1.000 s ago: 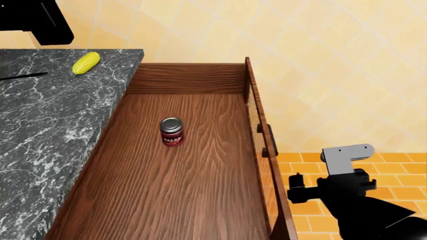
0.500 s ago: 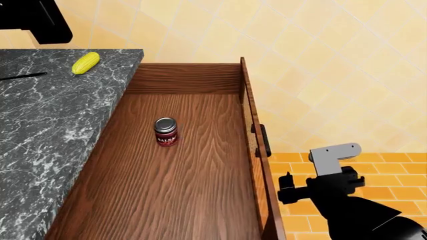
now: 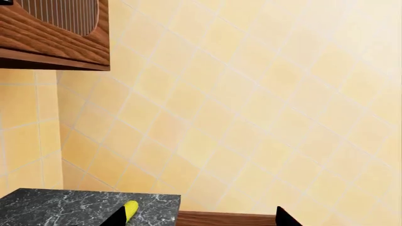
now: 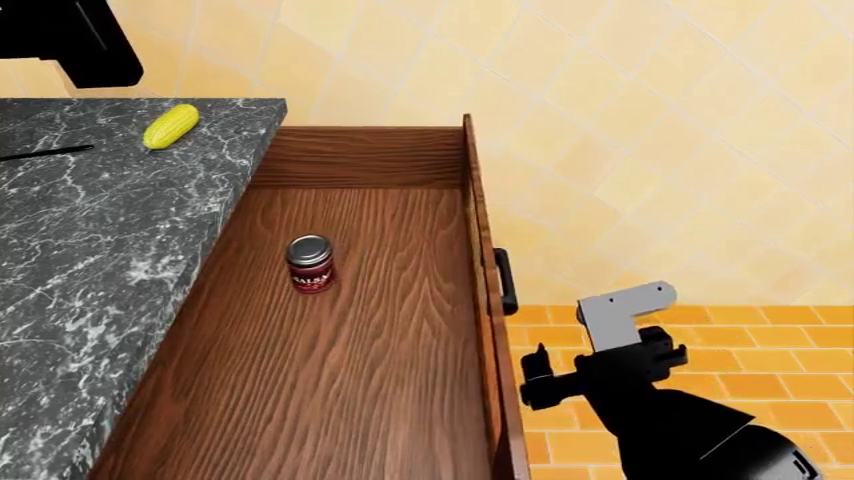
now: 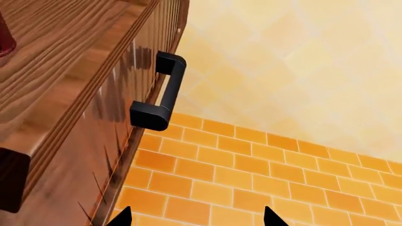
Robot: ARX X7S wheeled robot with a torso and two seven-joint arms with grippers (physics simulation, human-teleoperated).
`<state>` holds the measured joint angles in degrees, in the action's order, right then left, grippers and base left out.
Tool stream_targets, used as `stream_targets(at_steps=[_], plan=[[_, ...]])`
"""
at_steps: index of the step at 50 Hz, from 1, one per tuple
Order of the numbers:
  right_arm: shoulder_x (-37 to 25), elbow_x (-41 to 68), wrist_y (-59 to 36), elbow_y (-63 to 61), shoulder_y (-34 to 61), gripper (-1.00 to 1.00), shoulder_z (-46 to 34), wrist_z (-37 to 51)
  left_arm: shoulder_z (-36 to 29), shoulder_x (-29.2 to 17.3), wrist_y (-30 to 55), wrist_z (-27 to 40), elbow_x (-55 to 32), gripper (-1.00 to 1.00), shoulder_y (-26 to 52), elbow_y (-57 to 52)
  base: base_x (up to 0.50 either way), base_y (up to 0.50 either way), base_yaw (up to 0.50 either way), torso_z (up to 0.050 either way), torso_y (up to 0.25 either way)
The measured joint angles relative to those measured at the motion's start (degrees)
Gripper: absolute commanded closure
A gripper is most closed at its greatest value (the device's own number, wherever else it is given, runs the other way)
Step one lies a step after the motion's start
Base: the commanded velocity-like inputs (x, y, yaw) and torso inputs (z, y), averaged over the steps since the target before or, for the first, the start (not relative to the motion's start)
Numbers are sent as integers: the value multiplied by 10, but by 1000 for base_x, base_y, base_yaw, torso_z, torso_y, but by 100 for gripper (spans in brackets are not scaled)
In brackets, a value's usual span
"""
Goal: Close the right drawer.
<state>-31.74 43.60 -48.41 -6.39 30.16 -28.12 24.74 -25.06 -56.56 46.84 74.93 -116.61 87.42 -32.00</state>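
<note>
- Right drawer (image 4: 360, 330) is the thing that the right gripper (image 4: 537, 372) stands beside: the gripper is just outside the front panel, below the black handle (image 4: 505, 281), and the pictures do not show if it touches the wood.
- In the right wrist view the two dark fingertips (image 5: 120, 217) stand apart with nothing between them, so this gripper is released; the handle (image 5: 161, 94) is beyond them, not grasped.
- The left gripper (image 3: 197, 220) shows only as two dark tips at the edge of its own view, spread and holding nothing; in the head view only a dark part of that arm is seen at the upper left corner.
- The drawer is pulled out from under the dark marble counter (image 4: 94, 260), and much of its wooden floor is visible.
- A small can (image 4: 310, 263) with a red label stands upright on the drawer floor, nearer the counter side.
- A yellow corn cob (image 4: 171, 126) lies on the counter near the tiled wall (image 4: 641, 120).
</note>
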Motion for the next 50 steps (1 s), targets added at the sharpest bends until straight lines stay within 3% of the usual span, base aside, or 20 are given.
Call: stream_targets(at_steps=[50], plan=[[131,-2,-22,52,51,-100,-82,10,-6,-7,-7,-2,-8,-100,12,2,0,0,0,0,0]])
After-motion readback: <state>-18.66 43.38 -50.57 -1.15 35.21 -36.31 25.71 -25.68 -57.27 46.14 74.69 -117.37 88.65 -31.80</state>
